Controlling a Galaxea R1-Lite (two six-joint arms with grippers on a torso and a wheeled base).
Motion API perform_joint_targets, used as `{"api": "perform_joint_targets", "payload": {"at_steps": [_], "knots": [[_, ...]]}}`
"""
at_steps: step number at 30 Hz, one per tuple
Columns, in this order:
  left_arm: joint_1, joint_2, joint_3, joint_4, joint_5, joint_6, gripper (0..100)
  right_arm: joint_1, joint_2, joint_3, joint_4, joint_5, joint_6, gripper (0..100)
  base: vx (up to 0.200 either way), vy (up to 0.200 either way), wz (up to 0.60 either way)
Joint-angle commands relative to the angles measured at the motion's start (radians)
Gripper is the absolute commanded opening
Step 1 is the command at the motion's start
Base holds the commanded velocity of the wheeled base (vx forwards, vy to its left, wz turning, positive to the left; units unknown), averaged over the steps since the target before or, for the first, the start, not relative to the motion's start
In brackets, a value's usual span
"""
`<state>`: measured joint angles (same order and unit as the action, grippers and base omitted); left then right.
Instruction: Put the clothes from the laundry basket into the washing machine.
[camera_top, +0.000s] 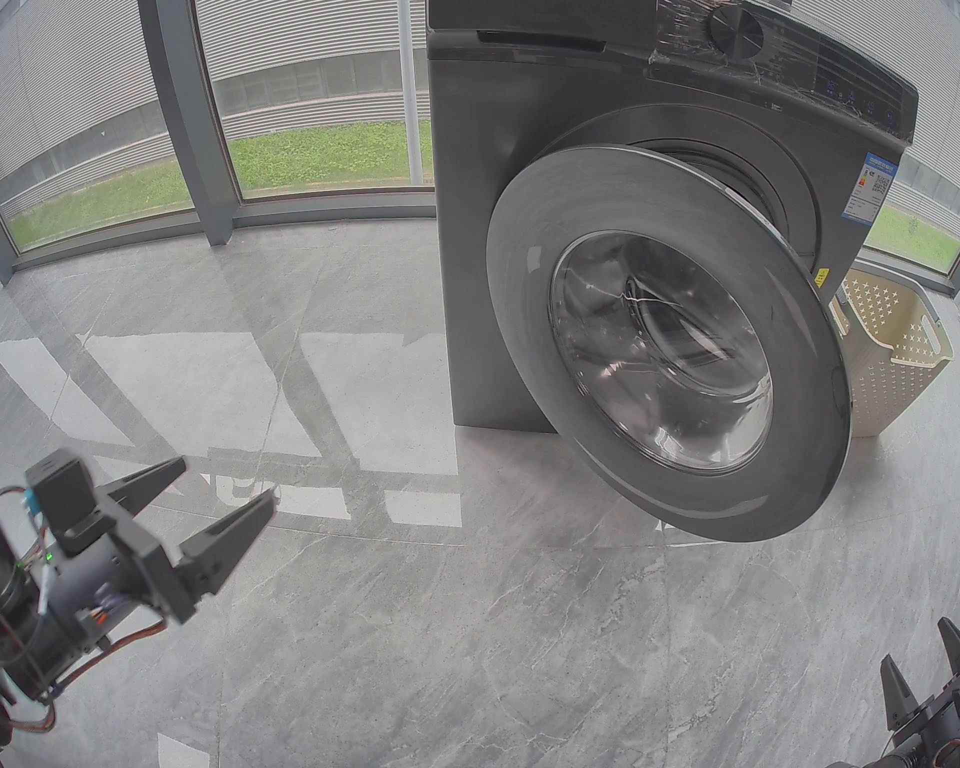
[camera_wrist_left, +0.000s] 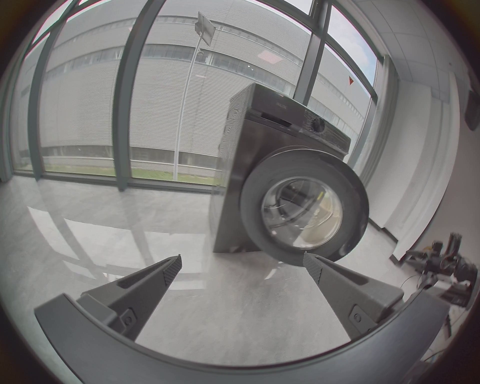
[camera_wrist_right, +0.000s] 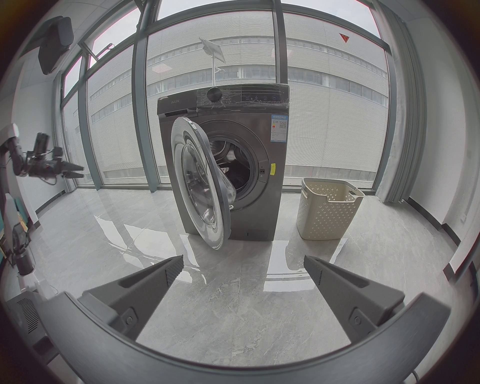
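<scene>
One washing machine (camera_top: 500, 200), well ahead of both hands, door (camera_top: 660, 340) swung wide open. One laundry basket (camera_top: 895, 345) on floor beside machine, far ahead of right hand (camera_top: 916, 645). Basket looks empty, zero clothes seen. Drum contents unclear, so loading likely done, unconfirmed. Left hand (camera_top: 228, 478) and right hand: spread wide, empty.

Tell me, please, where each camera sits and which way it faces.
Head: high, looking down at the washing machine, its open door and the laundry basket; left claw and right claw at lower corners.
Left wrist: low, facing the door's outside; own open claw in front.
Right wrist: low, facing drum opening and basket; own open claw in front.
All share the machine; head and right wrist, the basket.
</scene>
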<state>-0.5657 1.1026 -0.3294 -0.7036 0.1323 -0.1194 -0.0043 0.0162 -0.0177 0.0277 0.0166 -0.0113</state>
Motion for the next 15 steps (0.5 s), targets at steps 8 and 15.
{"api": "perform_joint_targets", "payload": {"at_steps": [8, 15], "knots": [[0.458, -0.820, 0.329, 0.401, -0.073, 0.119, 100, 0.000, -0.005, 0.007, -0.002, 0.000, 0.011, 100, 0.000, 0.000, 0.00], [0.557, -1.072, 0.326, 0.653, -0.177, 0.130, 100, -0.002, -0.007, 0.010, -0.014, 0.002, 0.010, 100, 0.000, 0.000, 0.00]]}}
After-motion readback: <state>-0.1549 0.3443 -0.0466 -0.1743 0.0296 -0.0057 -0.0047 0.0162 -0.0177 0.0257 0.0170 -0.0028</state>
